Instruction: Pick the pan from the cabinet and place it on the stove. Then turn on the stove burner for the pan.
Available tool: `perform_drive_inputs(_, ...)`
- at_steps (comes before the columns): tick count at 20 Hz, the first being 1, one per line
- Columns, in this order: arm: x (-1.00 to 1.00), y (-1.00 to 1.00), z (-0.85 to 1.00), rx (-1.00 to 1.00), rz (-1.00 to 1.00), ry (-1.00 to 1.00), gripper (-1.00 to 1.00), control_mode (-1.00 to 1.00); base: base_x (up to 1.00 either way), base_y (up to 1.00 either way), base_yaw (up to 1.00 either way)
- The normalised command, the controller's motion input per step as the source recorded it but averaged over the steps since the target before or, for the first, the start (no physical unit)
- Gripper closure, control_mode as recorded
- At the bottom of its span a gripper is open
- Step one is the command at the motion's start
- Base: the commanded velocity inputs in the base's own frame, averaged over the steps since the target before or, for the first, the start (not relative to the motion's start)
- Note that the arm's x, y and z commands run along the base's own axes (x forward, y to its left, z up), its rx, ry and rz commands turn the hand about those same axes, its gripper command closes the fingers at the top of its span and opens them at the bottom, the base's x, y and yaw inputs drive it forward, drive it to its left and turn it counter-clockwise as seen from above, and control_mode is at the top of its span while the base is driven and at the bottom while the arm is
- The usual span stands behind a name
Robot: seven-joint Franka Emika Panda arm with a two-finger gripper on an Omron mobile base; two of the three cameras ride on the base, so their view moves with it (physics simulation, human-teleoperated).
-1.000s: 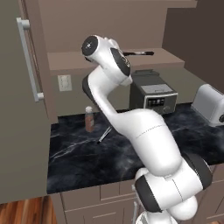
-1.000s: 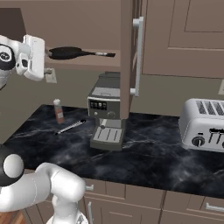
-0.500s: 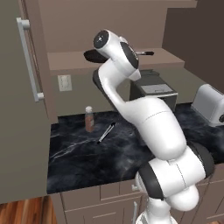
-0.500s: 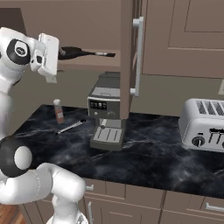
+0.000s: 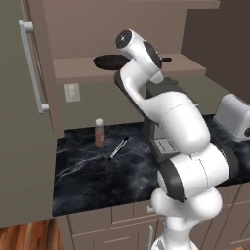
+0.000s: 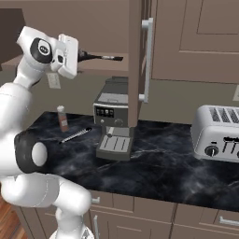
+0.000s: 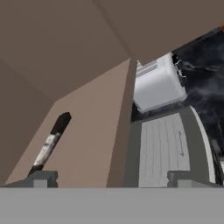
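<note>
Pan (image 5: 110, 61) sits on the open shelf of the cabinet (image 6: 140, 51), toward the shelf's back edge, and its long thin handle (image 6: 100, 57) runs along the shelf toward the open door. We see the door swung out over the table (image 6: 172, 158), with its silver bar handle (image 6: 147, 58) upright. Our gripper (image 7: 111, 178) is raised to shelf height just beside the pan, and the jaws stand spread wide with nothing between them; in the hand view the two dark fingertips (image 7: 41, 178) rise at the bottom, apart, and the pan handle shows close above the one on the left of that view. Below the shelf a coffee machine (image 6: 114, 123) stands at the back of the table, under the edge of the open door. A small brown bottle (image 5: 99, 133) stands toward the table's back left corner, with a slim pen-like object (image 5: 118, 147) lying just beside it. A silver toaster (image 6: 218, 133) sits toward the table's right edge, well apart from the coffee machine. A wall socket (image 5: 72, 92) shows on the wall under the shelf.
</note>
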Motion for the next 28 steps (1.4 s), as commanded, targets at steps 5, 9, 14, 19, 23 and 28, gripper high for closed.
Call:
perform_drive_inputs(5, 0.52, -0.21, 0.00, 0.00, 0.00, 0.00, -1.00, -1.00, 0.00, 0.00, 0.00)
perform_drive_inputs(9, 0.48, -0.06, 0.00, 0.00, 0.00, 0.00, -1.00, -1.00, 0.00, 0.00, 0.00)
perform_drive_inputs(14, 0.46, -0.03, 0.00, 0.00, 0.00, 0.00, -1.00, -1.00, 0.00, 0.00, 0.00)
perform_drive_inputs(19, 0.41, -0.11, 0.00, 0.00, 0.00, 0.00, -1.00, -1.00, 0.00, 0.00, 0.00)
perform_drive_inputs(23, 0.32, -0.12, 0.00, 0.00, 0.00, 0.00, -1.00, -1.00, 0.00, 0.00, 0.00)
perform_drive_inputs(28, 0.28, -0.10, -0.02, 0.00, 0.00, 0.00, -1.00, -1.00, 0.00, 0.00, 0.00)
